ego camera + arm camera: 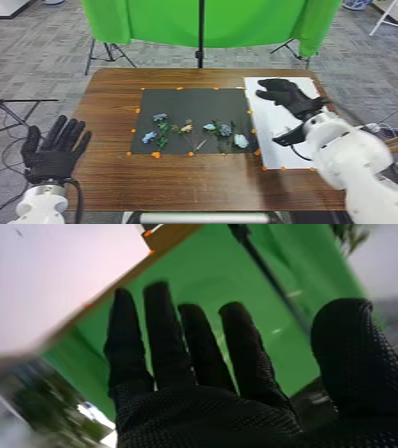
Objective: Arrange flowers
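Flowers [187, 128] on black mat [178, 103], right hand [281, 92] above white board [276, 119]

The table [107, 115] is smooth brown wood, the mat [191, 107] on it matt and dark, the sheet [271, 120] at right smooth and white, the far drape [151, 25] soft folded green cloth, the floor [44, 55] matt grey, and the right hand [282, 92] gloved in pebbly black fabric.
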Controlling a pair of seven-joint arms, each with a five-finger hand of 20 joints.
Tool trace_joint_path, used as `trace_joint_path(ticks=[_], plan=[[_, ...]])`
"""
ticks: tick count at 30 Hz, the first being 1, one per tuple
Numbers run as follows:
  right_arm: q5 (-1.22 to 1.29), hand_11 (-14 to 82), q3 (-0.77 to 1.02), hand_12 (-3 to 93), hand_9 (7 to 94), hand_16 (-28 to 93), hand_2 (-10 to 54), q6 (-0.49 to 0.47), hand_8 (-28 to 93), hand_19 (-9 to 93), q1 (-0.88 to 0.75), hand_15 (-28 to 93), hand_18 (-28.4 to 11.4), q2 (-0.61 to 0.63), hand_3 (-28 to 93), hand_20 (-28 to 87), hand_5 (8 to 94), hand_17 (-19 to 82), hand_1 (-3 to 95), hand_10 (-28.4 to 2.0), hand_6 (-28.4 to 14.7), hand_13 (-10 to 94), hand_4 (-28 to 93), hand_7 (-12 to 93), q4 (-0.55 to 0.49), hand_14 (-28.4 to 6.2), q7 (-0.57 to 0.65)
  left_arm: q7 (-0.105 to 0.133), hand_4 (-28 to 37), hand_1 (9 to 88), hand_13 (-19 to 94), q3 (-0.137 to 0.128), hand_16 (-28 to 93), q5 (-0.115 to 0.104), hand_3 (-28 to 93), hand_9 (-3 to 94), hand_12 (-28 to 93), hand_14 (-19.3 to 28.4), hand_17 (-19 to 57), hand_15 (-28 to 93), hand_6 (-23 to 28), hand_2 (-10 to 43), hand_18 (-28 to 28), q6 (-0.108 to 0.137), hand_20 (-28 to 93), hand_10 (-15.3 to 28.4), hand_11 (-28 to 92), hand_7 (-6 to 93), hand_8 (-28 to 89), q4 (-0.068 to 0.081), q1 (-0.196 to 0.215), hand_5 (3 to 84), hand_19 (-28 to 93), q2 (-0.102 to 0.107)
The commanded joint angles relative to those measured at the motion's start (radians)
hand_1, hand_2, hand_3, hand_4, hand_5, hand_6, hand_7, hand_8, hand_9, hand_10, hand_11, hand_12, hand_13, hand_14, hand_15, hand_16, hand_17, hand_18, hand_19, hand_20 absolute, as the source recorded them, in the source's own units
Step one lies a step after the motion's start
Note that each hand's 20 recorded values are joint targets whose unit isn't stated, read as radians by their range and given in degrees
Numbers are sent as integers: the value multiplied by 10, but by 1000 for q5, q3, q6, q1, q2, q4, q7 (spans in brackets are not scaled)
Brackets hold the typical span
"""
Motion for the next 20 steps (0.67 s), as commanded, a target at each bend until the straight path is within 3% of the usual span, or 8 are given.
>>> trace_joint_path(ticks=[1,5,8,10,13,15,18,20], plan=[[533,18,168,130,322,240,112,48,-76,283,-30,68,-148,-152,683,162,339,133,177,-132,-23,291,-283,64,50,-143,-137,-3,-283,235,374,-22,-47,7,679,421,97,139,-51,281,87,125,140,-51,140,145,162,72,-83,11,4,433,345,2],[653,15,194,125,316,240,113,91,-74,255,-68,52,-148,-175,695,174,334,116,144,-122,-13,266,-283,58,31,-141,-152,-4,-283,213,370,-33,-34,3,613,419,100,142,-52,269,85,162,140,-64,141,145,154,66,-80,17,-8,430,342,4],[696,16,208,123,312,241,112,53,-72,240,-95,46,-149,-194,704,174,338,113,132,-119,-14,256,-283,59,14,-142,-170,-65,-283,227,344,-71,-19,57,536,400,100,136,-50,210,80,178,137,-140,129,146,129,49,-74,28,1,414,310,-5],[686,14,211,121,307,242,112,49,-71,227,-106,40,-149,-209,709,174,338,111,122,-116,-14,247,-283,58,4,-140,-200,-83,-283,219,318,-84,-16,84,535,373,98,131,-51,167,78,174,135,-164,120,142,104,38,-72,35,-2,397,288,-7],[675,12,218,119,301,242,110,48,-72,216,-119,36,-149,-225,712,174,331,110,118,-111,-9,243,-283,52,-14,-139,-211,-83,-283,218,299,-83,-7,109,577,342,99,124,-52,131,75,148,133,-163,115,135,82,28,-68,41,-14,382,270,-2],[672,12,226,118,301,243,110,43,-71,212,-127,35,-149,-232,715,176,330,110,116,-110,-7,243,-283,51,-26,-138,-209,-75,-283,220,293,-81,-2,101,599,334,100,119,-52,116,75,137,131,-170,115,133,76,24,-67,44,-20,378,264,1],[678,13,234,116,303,245,111,34,-71,209,-135,35,-150,-224,715,181,330,110,116,-107,-6,247,-283,51,-33,-137,-216,-87,-283,212,291,-83,5,138,655,329,102,117,-51,97,73,135,130,-206,115,130,72,23,-66,58,-25,375,257,-2],[680,14,244,115,304,245,111,20,-71,208,-139,35,-149,-229,715,183,330,110,117,-106,-5,249,-283,52,-40,-135,-213,-86,-283,214,286,-79,7,131,667,326,102,115,-51,88,72,135,129,-202,114,128,70,23,-66,57,-30,374,251,0]])
